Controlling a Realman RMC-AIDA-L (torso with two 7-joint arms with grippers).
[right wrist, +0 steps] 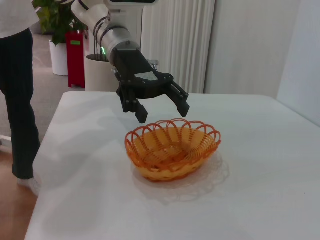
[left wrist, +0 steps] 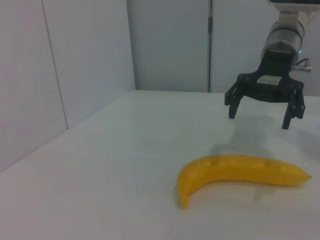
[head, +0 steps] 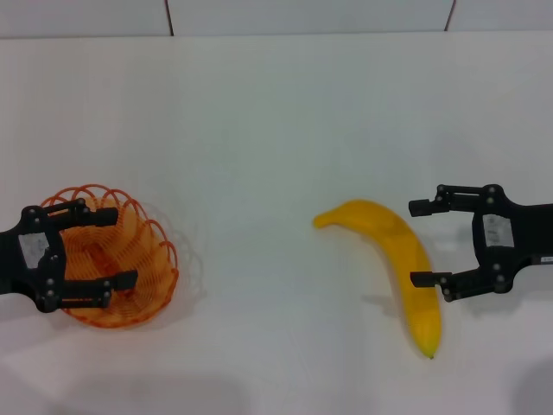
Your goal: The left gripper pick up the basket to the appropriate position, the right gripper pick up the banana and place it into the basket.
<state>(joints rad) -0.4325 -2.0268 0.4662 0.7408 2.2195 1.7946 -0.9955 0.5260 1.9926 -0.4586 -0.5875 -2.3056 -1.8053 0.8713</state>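
The orange wire basket [head: 149, 252] stands on the white table [head: 276, 130] at the left. My left gripper [head: 121, 248] is open and hovers over the basket's left part, its fingers spread wide above the rim. The right wrist view shows the left gripper [right wrist: 162, 114] just above the basket [right wrist: 172, 147], holding nothing. The yellow banana [head: 393, 251] lies on the table at the right. My right gripper [head: 416, 243] is open beside the banana's right edge, its fingertips pointing at it. The left wrist view shows the right gripper [left wrist: 259, 120] raised behind the banana [left wrist: 240, 172].
The table's edge runs near the basket in the right wrist view, and a person [right wrist: 20, 90] stands beyond it. Grey wall panels [left wrist: 170, 45] rise behind the table.
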